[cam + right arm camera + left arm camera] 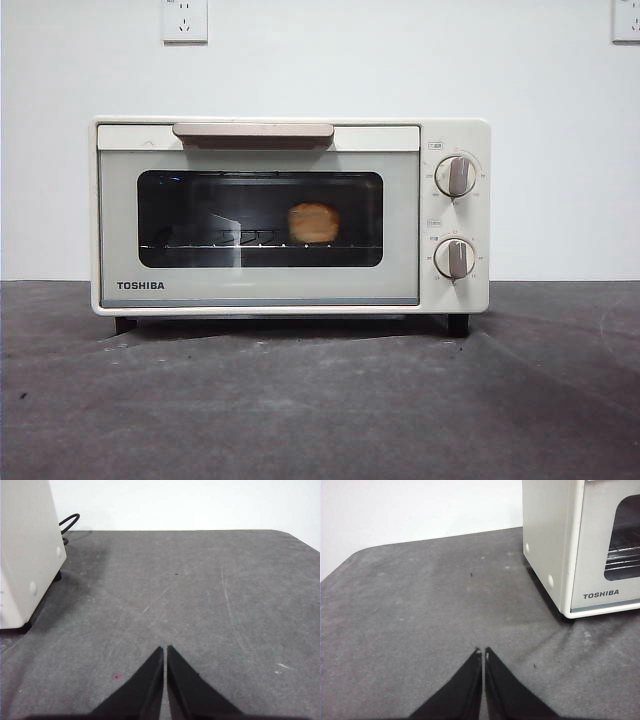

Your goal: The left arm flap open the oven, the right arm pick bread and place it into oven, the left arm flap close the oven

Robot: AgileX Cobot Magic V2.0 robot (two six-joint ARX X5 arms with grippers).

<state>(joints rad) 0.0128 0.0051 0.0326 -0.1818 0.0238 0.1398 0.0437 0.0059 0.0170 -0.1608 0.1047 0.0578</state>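
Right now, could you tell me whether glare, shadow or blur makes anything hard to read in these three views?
Front view: a pale reflection streaks the oven door glass, yet the bread on the rack reads clearly, slightly soft. Left wrist view: the window is dim, only rack wires show; the left end effector is blurred. Right wrist view: the oven casts a soft shadow on the table; the right end effector is blurred.

The oven (290, 215) sits on the table (320, 400), with the wall (320, 60) behind it. Its door (258, 215) is closed. The bread (313, 222) lies inside on the wire rack (230, 243), right of the middle. Two knobs (455, 176) sit on the oven's right side, one above the other. The handle (253, 131) runs along the top of the door.
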